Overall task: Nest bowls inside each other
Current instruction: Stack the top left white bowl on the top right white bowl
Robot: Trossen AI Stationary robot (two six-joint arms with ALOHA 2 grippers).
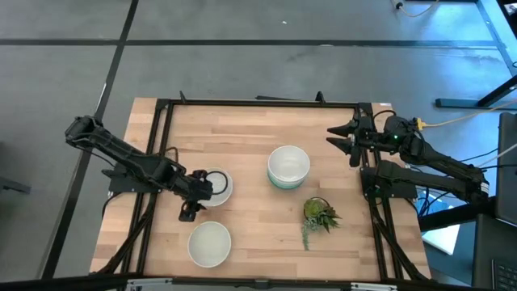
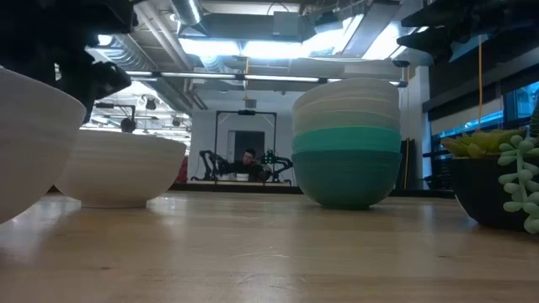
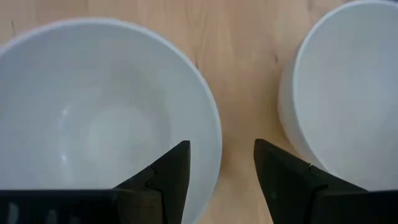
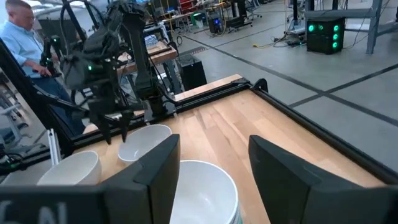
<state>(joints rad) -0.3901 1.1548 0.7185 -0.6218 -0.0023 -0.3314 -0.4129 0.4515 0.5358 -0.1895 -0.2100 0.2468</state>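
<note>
A stack of several nested bowls (image 1: 288,166) (image 2: 347,143) (image 4: 199,186) stands mid-table, white on top, then mint and teal, with dark teal at the bottom. Two single white bowls sit upright on the left side, one farther back (image 1: 220,186) (image 2: 118,168) (image 3: 93,124) and one nearer (image 1: 209,243) (image 2: 25,143) (image 3: 348,93). My left gripper (image 1: 188,212) (image 3: 221,165) (image 4: 115,134) is open and points down between them. One finger is over the farther bowl's rim and the other over the gap; no touch shows. My right gripper (image 1: 339,139) (image 4: 214,162) hangs open at the far right.
A small spiky green plant in a dark pot (image 1: 319,214) (image 2: 497,181) stands right of centre, near the stack. A black frame (image 1: 258,103) borders the wooden table. Bare wood lies between the stack and the left bowls. A person in a blue shirt (image 4: 22,34) stands beyond the table.
</note>
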